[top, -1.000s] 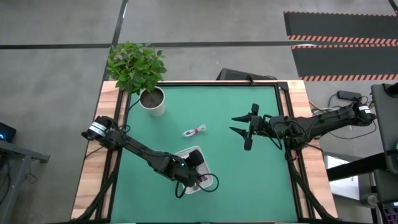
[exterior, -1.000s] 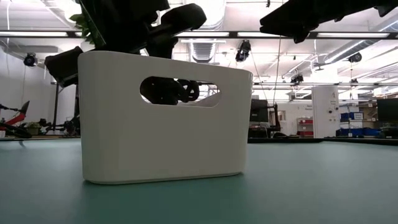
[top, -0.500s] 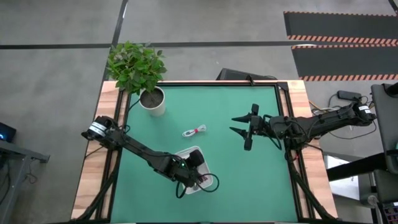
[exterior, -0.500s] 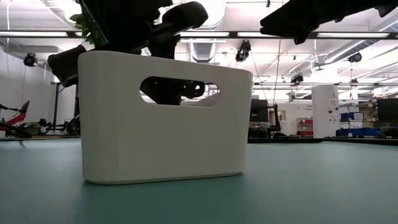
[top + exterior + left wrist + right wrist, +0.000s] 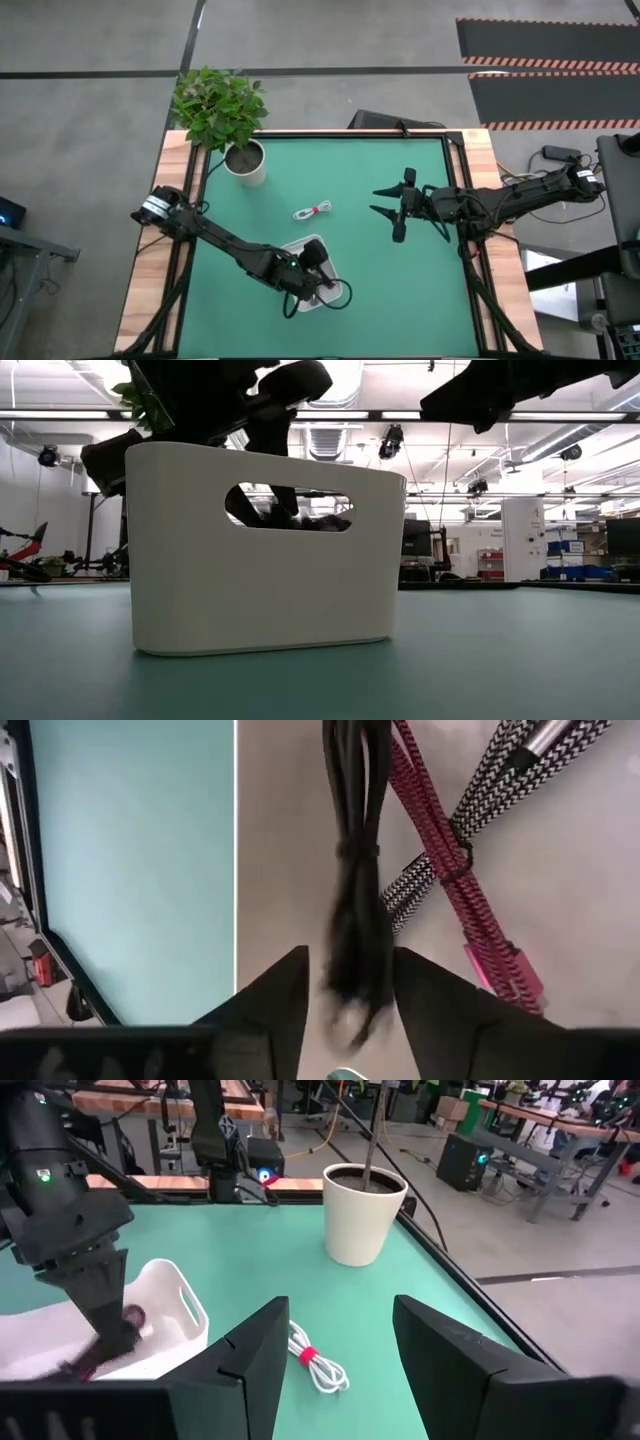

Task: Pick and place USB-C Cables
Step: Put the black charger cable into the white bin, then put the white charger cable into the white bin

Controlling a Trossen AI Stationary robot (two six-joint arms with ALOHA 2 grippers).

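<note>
**Left end effector inside the tray with the black cable; white cable not yet collected**

Your left end effector (image 5: 318, 283) sits inside the white tray (image 5: 341, 297), at about 6 o'clock on the green bench (image 5: 400, 290). In the left wrist view its two fingers (image 5: 272, 998) stand slightly apart, with the black USB-C cable (image 5: 358, 870) running between them. The cable is blurred near the tips, so you cannot tell whether it is pinched or already let go. Its long axis runs straight away from the fingers along the tray floor.

Beside it lie the magenta-red cable (image 5: 450, 890) and the grey braided cable (image 5: 500, 790). They cross each other in an X, and both are strapped near the crossing. The metal plug of the magenta-red cable points back toward the end effector.

The white cable (image 5: 313, 211) lies near bench centre, well apart from the tray. Its long axis runs from about 8 o'clock to 2 o'clock, with a red tie at mid-length.

Your right end effector (image 5: 385, 199) hovers partly open and empty at about 3 o'clock, its fingers pointing toward the white cable.

Risks, as judged from here:
- If the black cable clings to a finger on withdrawal, it may be dragged back over the tray wall.
- A lift that catches the wall could shift the light tray.
- The potted plant (image 5: 228, 118) at 11 o'clock stands clear of both arms.
</note>
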